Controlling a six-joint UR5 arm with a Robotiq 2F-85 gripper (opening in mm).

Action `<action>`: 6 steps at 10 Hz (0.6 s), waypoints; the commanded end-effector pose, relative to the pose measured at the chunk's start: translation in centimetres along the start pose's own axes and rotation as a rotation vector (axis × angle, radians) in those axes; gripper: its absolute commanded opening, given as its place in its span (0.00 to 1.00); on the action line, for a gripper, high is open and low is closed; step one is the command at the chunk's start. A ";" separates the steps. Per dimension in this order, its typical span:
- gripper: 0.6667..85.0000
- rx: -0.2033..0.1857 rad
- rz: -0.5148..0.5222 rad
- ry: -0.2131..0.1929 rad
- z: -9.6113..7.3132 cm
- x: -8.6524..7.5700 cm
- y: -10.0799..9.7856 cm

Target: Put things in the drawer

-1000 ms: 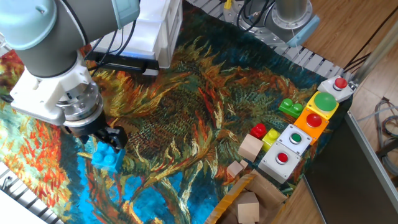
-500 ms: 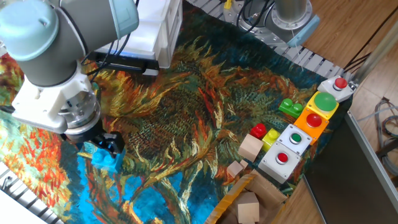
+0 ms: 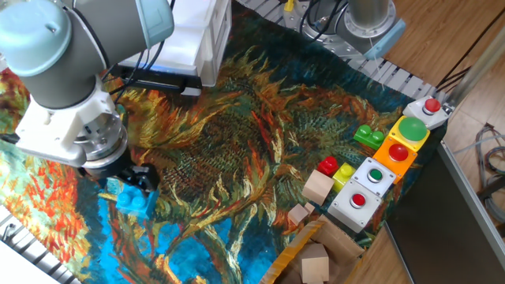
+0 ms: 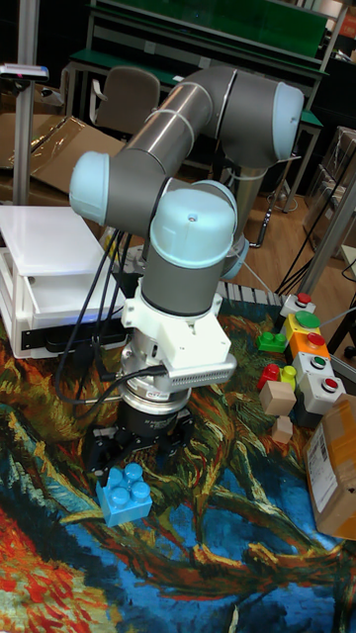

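A bright blue studded brick (image 3: 136,202) (image 4: 125,493) lies on the painted cloth at the near left. My gripper (image 3: 129,181) (image 4: 136,453) stands right over its back edge, still some way above the cloth. Its black fingers (image 4: 97,453) are spread apart above the brick, open, with no grip visible. The white cabinet with the drawer (image 3: 193,43) (image 4: 59,292) sits at the back left, partly hidden by the arm. Its knob is out of sight.
At the right edge of the cloth stand button boxes (image 3: 371,185), a green brick (image 3: 368,136), red and yellow bricks (image 3: 334,168) and wooden blocks (image 3: 317,188). A cardboard box (image 3: 312,256) sits at the front right. Cables run by the cabinet.
The gripper has shifted a little left and lowered towards the blue brick over the last second. The brick has stayed in place on the cloth.
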State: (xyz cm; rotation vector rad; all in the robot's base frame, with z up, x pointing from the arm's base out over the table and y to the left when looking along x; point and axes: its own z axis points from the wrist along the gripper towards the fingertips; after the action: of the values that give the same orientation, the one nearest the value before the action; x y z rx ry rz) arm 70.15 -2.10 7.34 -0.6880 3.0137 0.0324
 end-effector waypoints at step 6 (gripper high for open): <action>0.96 0.003 0.007 -0.004 2.7 -1.0 -0.5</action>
State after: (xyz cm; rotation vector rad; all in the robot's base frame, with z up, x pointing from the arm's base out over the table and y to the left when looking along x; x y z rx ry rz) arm 71.08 -2.21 5.24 -0.6943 3.0099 0.0152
